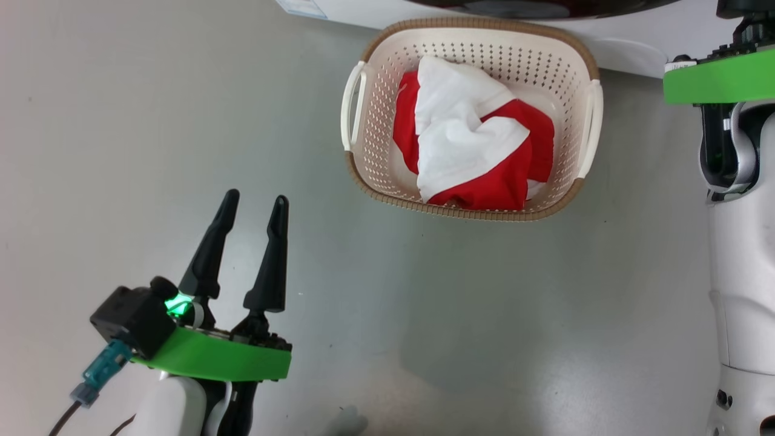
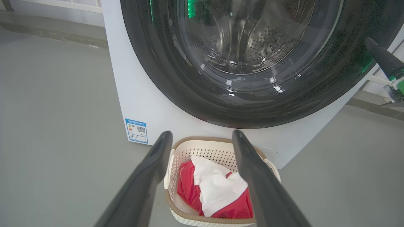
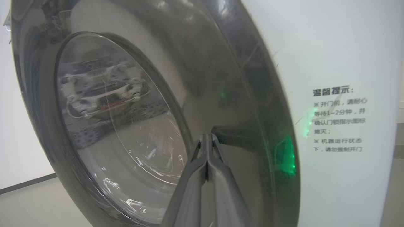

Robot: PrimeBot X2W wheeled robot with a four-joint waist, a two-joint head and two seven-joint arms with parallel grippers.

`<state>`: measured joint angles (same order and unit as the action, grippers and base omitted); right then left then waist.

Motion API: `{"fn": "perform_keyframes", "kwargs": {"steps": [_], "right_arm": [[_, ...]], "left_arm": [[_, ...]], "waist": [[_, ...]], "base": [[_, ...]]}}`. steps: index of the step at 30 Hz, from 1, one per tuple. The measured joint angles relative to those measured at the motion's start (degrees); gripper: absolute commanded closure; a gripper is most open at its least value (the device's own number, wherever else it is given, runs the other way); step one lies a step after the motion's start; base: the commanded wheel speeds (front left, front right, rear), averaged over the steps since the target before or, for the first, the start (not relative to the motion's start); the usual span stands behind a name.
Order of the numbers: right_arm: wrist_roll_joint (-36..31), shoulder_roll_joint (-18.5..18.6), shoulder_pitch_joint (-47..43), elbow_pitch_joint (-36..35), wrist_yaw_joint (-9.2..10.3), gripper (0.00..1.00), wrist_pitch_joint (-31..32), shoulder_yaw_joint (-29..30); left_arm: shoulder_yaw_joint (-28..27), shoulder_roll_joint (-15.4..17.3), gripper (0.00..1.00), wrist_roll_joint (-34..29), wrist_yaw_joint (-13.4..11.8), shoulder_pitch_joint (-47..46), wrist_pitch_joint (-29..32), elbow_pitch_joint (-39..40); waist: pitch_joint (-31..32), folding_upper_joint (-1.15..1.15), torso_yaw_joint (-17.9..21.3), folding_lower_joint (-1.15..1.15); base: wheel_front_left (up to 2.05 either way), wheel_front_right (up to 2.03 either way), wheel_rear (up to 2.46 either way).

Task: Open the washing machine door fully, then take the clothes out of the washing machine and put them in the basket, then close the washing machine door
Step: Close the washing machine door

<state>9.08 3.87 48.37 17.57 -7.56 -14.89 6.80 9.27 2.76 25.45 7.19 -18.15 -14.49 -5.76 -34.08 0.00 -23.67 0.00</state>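
The cream basket [image 1: 375,121] stands on the floor in front of the washing machine [image 1: 605,42] and holds the red and white clothes [image 1: 472,145]. My left gripper [image 1: 256,197] hovers open and empty to the lower left of the basket, and its wrist view looks over the basket [image 2: 176,151] and clothes [image 2: 214,189]. The washing machine door [image 2: 315,94] lies flat against the white front, with the drum visible through its glass. My right gripper [image 3: 206,136] is shut, its tips against the door's glossy black rim [image 3: 240,94] beside the glass bowl [image 3: 126,110].
Bare grey floor surrounds the basket. A blue label [image 2: 136,130] marks the machine's lower front, and a printed notice [image 3: 339,119] is stuck beside the door. My right arm [image 1: 738,242] stands tall along the right edge of the head view.
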Motion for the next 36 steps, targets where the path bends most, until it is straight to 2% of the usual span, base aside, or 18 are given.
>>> {"fn": "perform_keyframes", "kwargs": {"steps": [6,8,9,12,13,15,22,36], "right_arm": [[1.0,0.3,-5.0,0.4,0.02,1.00,0.0,-2.5],[1.9,0.3,-7.6,0.5,0.02,0.94,0.0,-3.6],[2.2,0.3,-8.8,0.5,0.01,0.78,0.0,-4.1],[4.2,0.2,-12.5,0.6,0.02,0.52,0.0,-5.9],[4.7,0.2,-13.6,0.6,0.02,0.31,0.0,-6.2],[5.4,0.0,-15.9,0.5,0.02,0.00,0.0,-6.9],[8.0,-0.1,-23.6,-0.3,0.02,0.00,0.0,-8.2],[8.1,-0.7,-40.9,-2.8,0.02,0.00,0.1,-7.8]], "left_arm": [[-0.3,0.1,0.00,-0.1,0.0,0.3,0.0,-0.3],[-0.6,0.3,0.00,-0.2,0.0,0.9,0.0,-0.4],[-0.8,0.4,0.00,-0.2,0.0,1.2,0.0,-0.5],[-1.0,1.2,0.00,-0.3,0.0,2.7,0.0,-0.6],[-1.1,1.5,0.00,-0.3,0.0,3.2,0.0,-0.7],[-1.4,2.1,0.00,-0.3,0.0,4.2,0.0,-0.8],[-2.1,3.5,0.00,-0.9,0.0,7.4,0.0,-1.2],[-4.5,6.2,0.00,-2.5,0.0,14.2,0.0,-1.1]], "waist": [[2.6,0.00,0.8,0.00],[3.7,0.00,1.2,0.00],[4.2,0.00,1.4,0.00],[6.0,0.00,2.1,0.00],[6.6,0.00,2.4,0.00],[7.9,0.00,3.0,0.00],[12.3,0.00,5.5,0.00],[21.0,0.00,11.0,0.00]], "base": [[0.00,0.00,0.00],[0.00,0.00,0.00],[0.00,0.00,0.00],[0.00,0.00,0.00],[0.00,0.00,0.00],[0.00,0.00,0.00],[0.00,0.00,0.00],[0.00,0.00,0.00]]}}
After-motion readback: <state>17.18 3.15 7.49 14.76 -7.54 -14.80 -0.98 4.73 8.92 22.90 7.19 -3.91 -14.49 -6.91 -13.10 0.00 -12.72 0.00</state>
